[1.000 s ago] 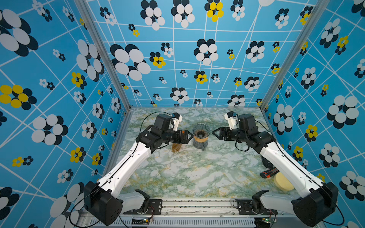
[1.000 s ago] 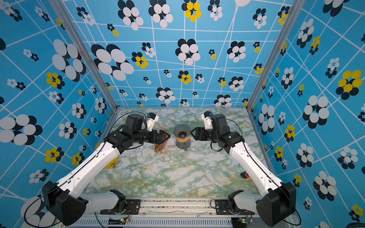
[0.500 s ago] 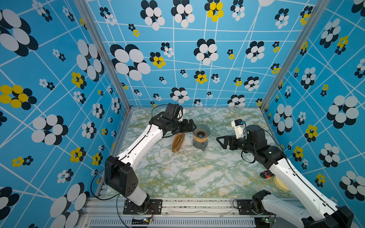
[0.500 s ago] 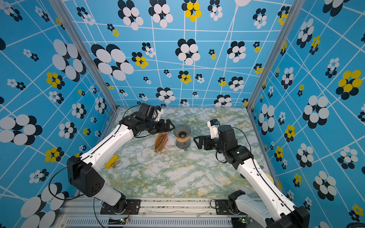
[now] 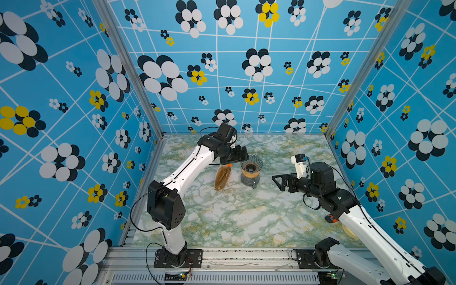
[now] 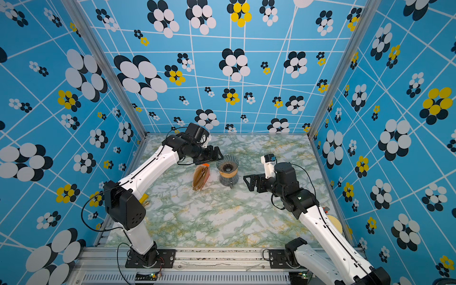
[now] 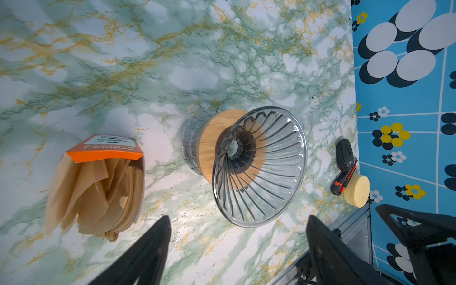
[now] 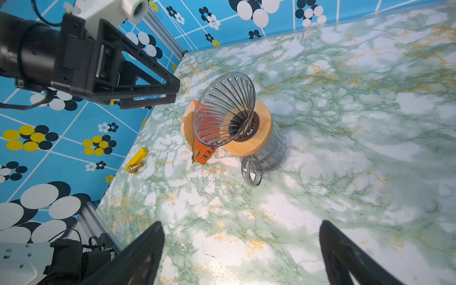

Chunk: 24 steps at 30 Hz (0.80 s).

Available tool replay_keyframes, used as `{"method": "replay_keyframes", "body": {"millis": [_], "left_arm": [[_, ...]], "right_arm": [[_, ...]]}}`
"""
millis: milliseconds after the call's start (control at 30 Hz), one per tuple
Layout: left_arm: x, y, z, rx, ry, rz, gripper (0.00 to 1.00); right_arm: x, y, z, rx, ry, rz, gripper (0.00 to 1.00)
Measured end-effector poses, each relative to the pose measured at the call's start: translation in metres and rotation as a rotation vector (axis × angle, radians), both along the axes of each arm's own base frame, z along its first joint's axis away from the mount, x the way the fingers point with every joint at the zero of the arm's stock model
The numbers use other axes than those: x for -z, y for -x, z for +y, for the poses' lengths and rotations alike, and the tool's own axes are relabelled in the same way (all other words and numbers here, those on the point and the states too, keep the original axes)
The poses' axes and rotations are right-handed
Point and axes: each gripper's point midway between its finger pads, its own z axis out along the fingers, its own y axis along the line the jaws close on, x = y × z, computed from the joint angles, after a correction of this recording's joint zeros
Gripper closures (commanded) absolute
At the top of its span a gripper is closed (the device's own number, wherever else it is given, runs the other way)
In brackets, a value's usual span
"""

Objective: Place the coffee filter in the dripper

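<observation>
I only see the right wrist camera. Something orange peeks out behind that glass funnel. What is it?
Observer: The orange tag of a clear packet, full of stacked brown paper filters, beside the dripper.
Operator: Is anything lying out of my sight?
Observer: Yes. A black and orange tool and a pale yellow disc lie by the wall on the right arm's side.
Operator: Has the other claw picked a filter?
Observer: No. In the left wrist view the left gripper is open, with nothing between its fingers.
</observation>
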Motion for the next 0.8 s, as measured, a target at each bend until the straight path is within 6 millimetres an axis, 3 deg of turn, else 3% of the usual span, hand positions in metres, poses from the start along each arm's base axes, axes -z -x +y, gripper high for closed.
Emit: {"method": "replay_keyframes", "body": {"millis": [267, 500, 800], "left_arm": [[0.005, -0.015, -0.01, 0.015, -0.022, 0.031, 0.25], [0.021, -0.016, -0.013, 0.035, -0.034, 0.09, 0.33], [0.025, -0.017, -0.016, 0.071, -0.03, 0.139, 0.45]], "right_arm": [[0.0, 0.0, -0.001, 0.004, 0.0, -0.003, 0.02], [0.0, 0.0, -0.001, 0.003, 0.002, -0.002, 0.02], [0.007, -0.004, 0.001, 0.004, 0.01, 0.017, 0.02]]}}
